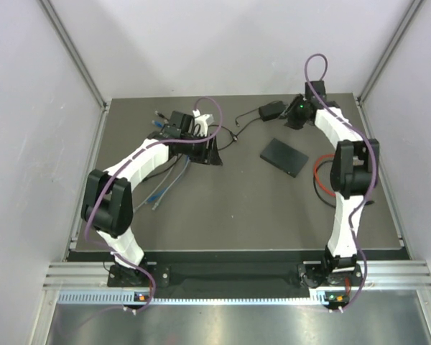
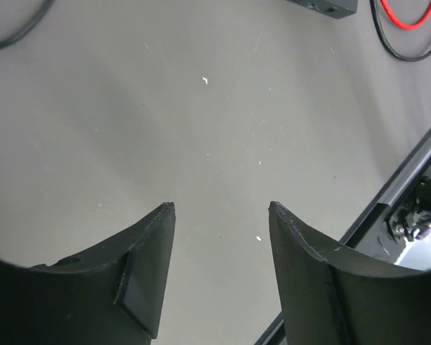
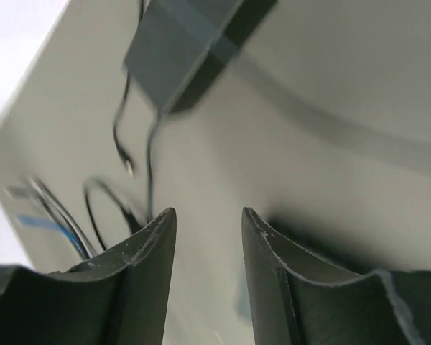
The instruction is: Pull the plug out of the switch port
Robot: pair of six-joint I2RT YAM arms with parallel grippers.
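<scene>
The switch [image 1: 284, 157] is a flat dark grey box lying on the mat right of centre. One corner of it shows at the top of the left wrist view [image 2: 329, 6]. A red cable [image 1: 318, 175] loops beside its right end and also shows in the left wrist view [image 2: 409, 20]. I cannot tell whether a plug sits in a port. My left gripper [image 1: 210, 152] is open and empty over bare mat [image 2: 221, 208], left of the switch. My right gripper [image 1: 293, 120] is open and empty [image 3: 208, 214] at the back, beyond the switch.
A black adapter block [image 1: 271, 111] with a thin black cord lies just ahead of the right gripper [image 3: 179, 50]. Blue and grey cables [image 1: 165, 185] trail on the left of the mat. The metal rail [image 1: 230, 277] runs along the front edge.
</scene>
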